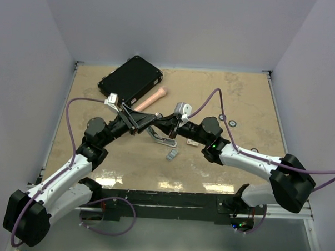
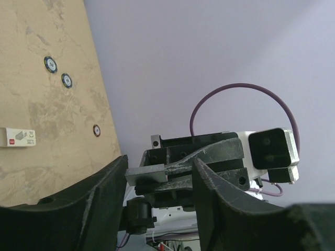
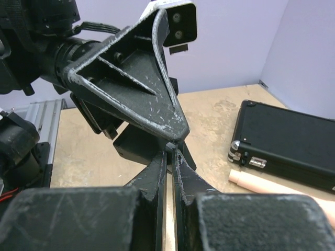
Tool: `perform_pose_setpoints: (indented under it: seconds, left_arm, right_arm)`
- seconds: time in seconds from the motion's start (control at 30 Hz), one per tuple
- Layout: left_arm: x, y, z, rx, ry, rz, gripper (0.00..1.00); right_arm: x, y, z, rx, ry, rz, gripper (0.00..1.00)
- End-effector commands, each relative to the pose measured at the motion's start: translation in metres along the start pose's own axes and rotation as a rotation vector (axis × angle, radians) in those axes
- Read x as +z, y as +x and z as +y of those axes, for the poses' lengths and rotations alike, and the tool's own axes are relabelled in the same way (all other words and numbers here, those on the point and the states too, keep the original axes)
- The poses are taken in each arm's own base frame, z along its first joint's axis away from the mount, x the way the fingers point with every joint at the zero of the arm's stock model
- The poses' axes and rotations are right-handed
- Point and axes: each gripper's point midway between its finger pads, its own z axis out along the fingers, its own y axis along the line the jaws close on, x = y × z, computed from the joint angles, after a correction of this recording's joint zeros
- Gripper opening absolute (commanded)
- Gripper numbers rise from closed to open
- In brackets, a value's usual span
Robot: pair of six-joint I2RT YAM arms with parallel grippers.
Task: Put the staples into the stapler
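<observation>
The staples (image 2: 146, 173), a short flat grey strip, are held above the table, pinched at one end by my shut right gripper (image 1: 163, 125) (image 3: 170, 151). My left gripper (image 1: 148, 120) (image 2: 159, 168) faces it, and its two black fingers (image 2: 104, 193) stand on either side of the strip's free end, partly open. The left finger is at the strip's edge. I cannot tell whether it touches. A silver and black stapler (image 1: 160, 137) lies on the table just below the two grippers. In the right wrist view the left gripper's finger (image 3: 141, 89) hangs right over my right fingertips.
A black case (image 1: 130, 79) (image 3: 293, 141) lies at the back left with a pink cylinder (image 1: 152, 98) (image 3: 272, 188) beside it. A small grey metal piece (image 1: 172, 154) and a small white box (image 1: 192, 143) (image 2: 17, 137) lie near the stapler. Three black rings (image 1: 228, 121) sit to the right.
</observation>
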Motion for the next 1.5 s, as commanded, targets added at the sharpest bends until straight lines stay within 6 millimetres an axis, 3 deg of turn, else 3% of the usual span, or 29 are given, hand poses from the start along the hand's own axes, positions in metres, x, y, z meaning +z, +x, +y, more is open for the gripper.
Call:
perform_pose_setpoints:
  seconds: [0.0, 0.53, 0.63, 0.67, 0.73, 0.93, 1.17, 1.2, 1.3, 1.33, 1.47]
  left_arm:
    - [-0.001, 0.001, -0.025, 0.012, 0.088, 0.010, 0.52]
    - [-0.003, 0.001, -0.025, 0.021, 0.088, 0.002, 0.29]
    - [-0.003, 0.001, -0.022, 0.039, 0.077, -0.001, 0.27]
    - [-0.003, 0.001, -0.020, 0.043, 0.068, -0.001, 0.26]
    - [-0.003, 0.002, -0.017, 0.068, 0.056, 0.001, 0.25]
    - [-0.003, -0.005, 0.015, 0.238, -0.139, 0.010, 0.24]
    - [-0.021, -0.018, 0.071, 0.511, -0.503, 0.118, 0.25]
    - [-0.024, -0.017, 0.078, 0.556, -0.534, 0.159, 0.25]
    - [-0.033, -0.003, 0.103, 0.590, -0.651, 0.280, 0.25]
    - [-0.036, 0.011, 0.113, 0.589, -0.702, 0.359, 0.25]
    - [-0.046, 0.040, 0.138, 0.644, -0.842, 0.501, 0.25]
  right_arm:
    - [0.009, -0.022, -0.004, -0.042, 0.007, -0.061, 0.02]
    - [0.007, -0.017, -0.003, -0.041, 0.008, -0.035, 0.04]
    - [0.006, -0.017, -0.004, -0.045, 0.016, -0.026, 0.12]
    - [0.005, -0.016, -0.005, -0.043, 0.021, -0.021, 0.23]
    - [0.001, -0.015, -0.005, -0.037, 0.029, -0.007, 0.35]
    - [-0.026, -0.014, -0.018, -0.017, 0.160, 0.037, 0.58]
    - [-0.081, 0.005, -0.041, 0.040, 0.409, 0.160, 0.68]
    - [-0.089, -0.001, -0.038, 0.040, 0.418, 0.149, 0.68]
    - [-0.113, -0.006, -0.051, 0.042, 0.540, 0.146, 0.68]
    - [-0.119, -0.007, -0.056, 0.036, 0.581, 0.146, 0.69]
    - [-0.134, -0.003, -0.061, 0.036, 0.643, 0.169, 0.68]
